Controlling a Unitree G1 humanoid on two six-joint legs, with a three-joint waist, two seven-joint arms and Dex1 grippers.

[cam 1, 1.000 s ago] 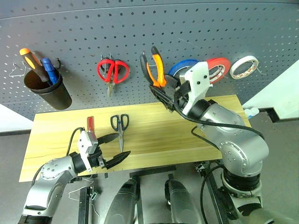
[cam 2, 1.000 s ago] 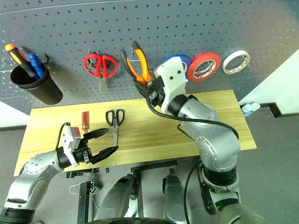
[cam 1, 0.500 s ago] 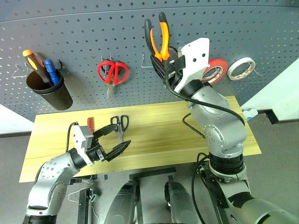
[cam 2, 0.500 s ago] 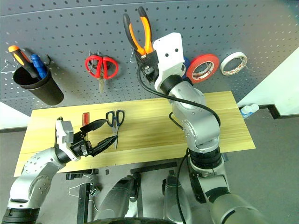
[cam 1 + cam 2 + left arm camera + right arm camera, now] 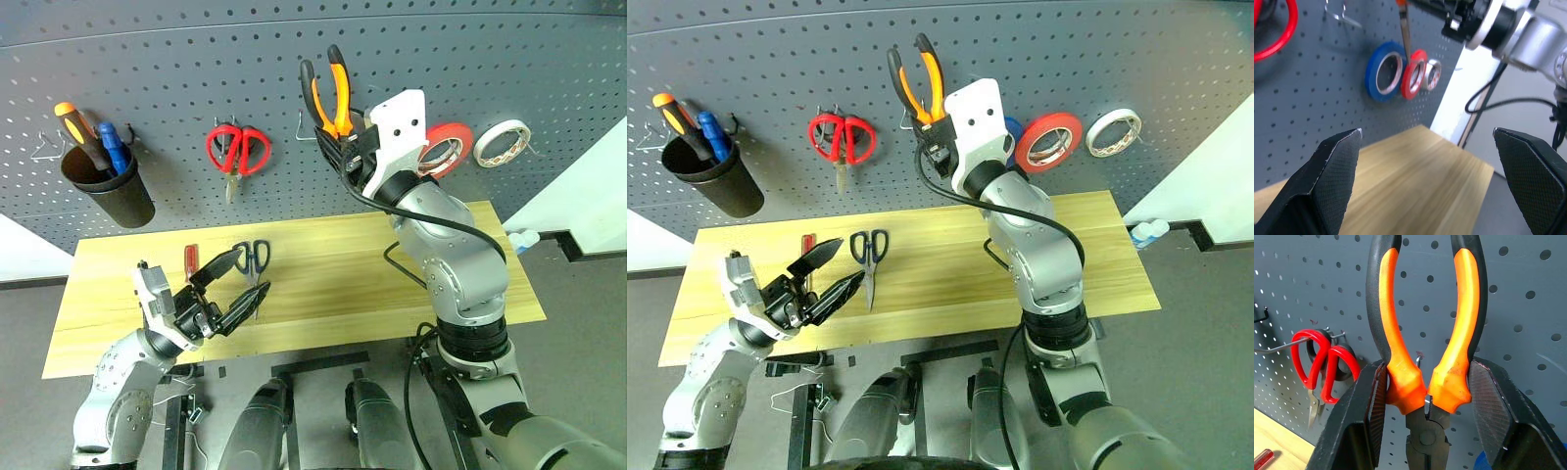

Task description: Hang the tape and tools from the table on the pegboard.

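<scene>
The dark grey pegboard (image 5: 196,69) spans the wall behind both tools, and the light wooden desk (image 5: 323,284) lies below it.

The right tool (image 5: 338,147) is raised against the board, above the desk's far edge, clenched on the pliers (image 5: 328,93). In the right wrist view its two black fingers (image 5: 1374,406) press on the orange-and-black handles from either side, near the pivot, with the handles pointing up and the steel head (image 5: 1422,440) hanging below between the fingers. A small wire hook (image 5: 1419,361) shows on the board in the gap between the two handles; whether the pliers touch it cannot be told.

The left tool (image 5: 240,284) hovers over the near part of the desk, released, its fingers spread wide with nothing between them. Just beyond its fingertips the black-handled scissors (image 5: 253,262) lie flat on the desk, and the red-handled screwdriver (image 5: 190,261) lies beside them, near the tool's upper finger.

The red tape roll (image 5: 443,149) hangs on the board just to the right of the right tool, with the blue roll (image 5: 1385,71) behind that tool and the white roll (image 5: 504,142) further right. To its left hang the red-handled scissors (image 5: 236,152), and well to the left a black cup (image 5: 108,191) holds two screwdrivers (image 5: 93,142).
</scene>
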